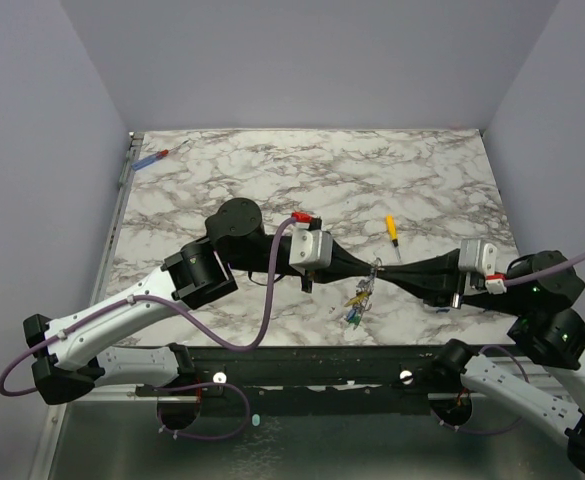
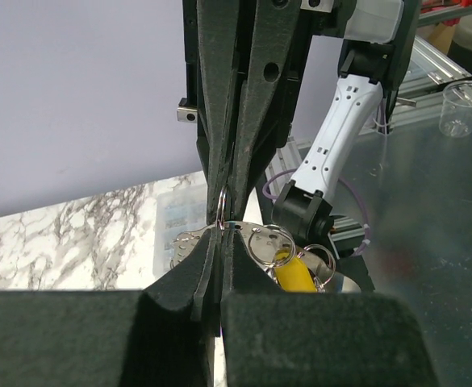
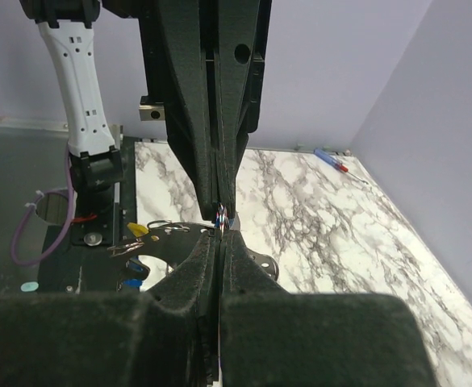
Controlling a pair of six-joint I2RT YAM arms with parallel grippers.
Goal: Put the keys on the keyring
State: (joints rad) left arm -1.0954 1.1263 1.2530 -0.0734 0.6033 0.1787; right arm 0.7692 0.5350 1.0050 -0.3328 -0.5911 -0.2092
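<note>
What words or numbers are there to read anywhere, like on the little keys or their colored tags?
No text can be read in any view.
keys: any stamping is too small to read.
yellow tag: no print shows on it.
clear beaker: marks, if any, are too blurred.
yellow screwdriver: too small to tell.

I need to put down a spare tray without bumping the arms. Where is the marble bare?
The far strip is bare, from the blue screwdriver in the far-left corner across to the right edge, beyond the yellow screwdriver. Crowded: the near centre, where the left gripper and right gripper meet at the keyring and the keys.
</note>
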